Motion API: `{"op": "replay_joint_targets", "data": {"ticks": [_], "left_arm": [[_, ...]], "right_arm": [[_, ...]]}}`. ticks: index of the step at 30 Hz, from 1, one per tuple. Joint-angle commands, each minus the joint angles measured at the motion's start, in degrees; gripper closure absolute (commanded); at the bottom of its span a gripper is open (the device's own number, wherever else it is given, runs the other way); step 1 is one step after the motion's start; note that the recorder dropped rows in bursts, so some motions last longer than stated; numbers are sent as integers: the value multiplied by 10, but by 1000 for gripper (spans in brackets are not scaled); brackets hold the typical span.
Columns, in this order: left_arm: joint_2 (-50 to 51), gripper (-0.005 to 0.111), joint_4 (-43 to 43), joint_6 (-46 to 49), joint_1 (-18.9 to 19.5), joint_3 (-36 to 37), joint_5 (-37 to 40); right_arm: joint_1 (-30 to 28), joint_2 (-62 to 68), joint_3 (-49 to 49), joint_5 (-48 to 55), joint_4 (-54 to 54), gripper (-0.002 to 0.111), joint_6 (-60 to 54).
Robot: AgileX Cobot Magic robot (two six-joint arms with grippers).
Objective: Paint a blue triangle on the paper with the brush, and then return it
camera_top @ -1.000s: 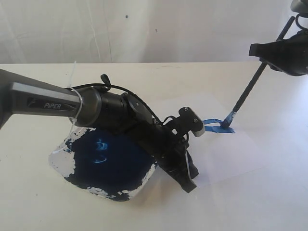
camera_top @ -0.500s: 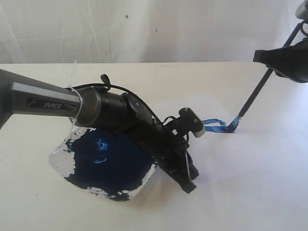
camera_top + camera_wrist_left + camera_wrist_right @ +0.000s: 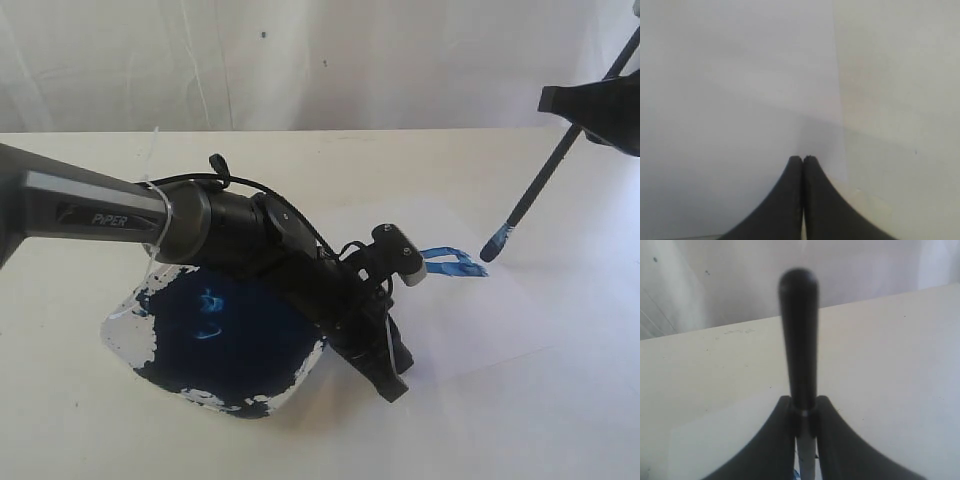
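The paper [image 3: 480,320] lies flat right of centre, with the blue triangle [image 3: 452,262] painted near its far side. My right gripper [image 3: 592,105] at the top right is shut on the black handle of the brush [image 3: 535,190]. The brush slants down and its blue tip [image 3: 495,244] hangs just right of the triangle, apart from the strokes. In the right wrist view the brush handle [image 3: 799,330] stands between the jaws of the right gripper [image 3: 804,407]. My left gripper [image 3: 392,383] is shut and empty, its tips pressed down on the paper [image 3: 740,100] near that sheet's edge.
A clear dish of dark blue paint [image 3: 215,335] sits on the cream table [image 3: 90,430] at the front left, under my left arm [image 3: 240,235]. A white wall [image 3: 320,60] closes the back.
The right gripper has moved up and to the right with the brush. Its tip has come off the triangle's right end. The left arm has not moved.
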Motion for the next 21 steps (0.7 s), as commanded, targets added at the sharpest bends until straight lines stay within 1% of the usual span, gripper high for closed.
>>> {"op": "replay_joint_targets", "data": {"ticks": [1,9,21], "left_arm": [[1,107,-7,4,0,1,13],[1,107,-7,4,0,1,13],[1,107,-7,4,0,1,15]], "right_arm": [[0,14,-18,-13,-5,108,1],[0,56,-53,-42,-3,108,0],[0,85,-81,-42,-1,108,0]]}}
